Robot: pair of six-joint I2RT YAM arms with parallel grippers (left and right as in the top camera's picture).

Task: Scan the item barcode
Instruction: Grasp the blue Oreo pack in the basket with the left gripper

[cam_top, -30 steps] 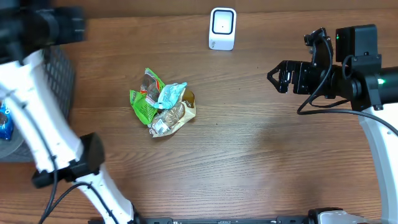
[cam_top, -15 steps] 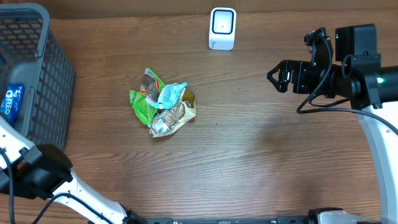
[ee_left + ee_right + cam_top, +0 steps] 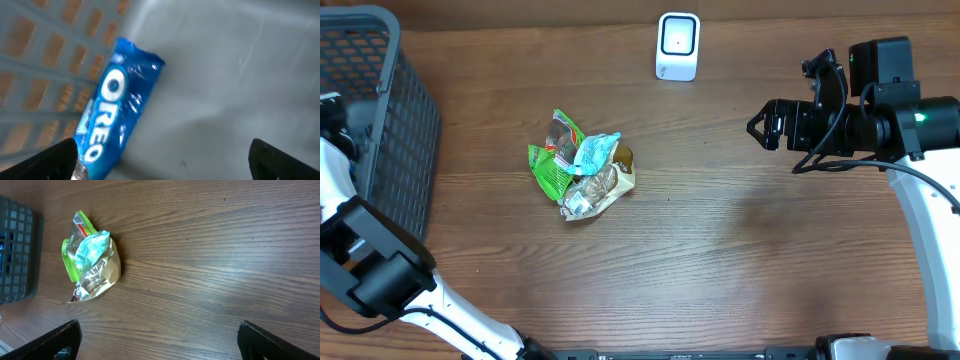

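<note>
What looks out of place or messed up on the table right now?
The crumpled snack packets mid-table look odd: squashed and heaped together, so any barcode is likely creased or hidden. The Oreo pack lies slanted in the basket. The scanner stands upright.

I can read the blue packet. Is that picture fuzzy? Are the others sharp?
Left wrist view: blurry, but the Oreo packet fairly clear, its white letters easily readable. Overhead view: sharp, crumpled wrappers and scanner crisp. Right wrist view: sharp, the table showing clear wood grain.
</note>
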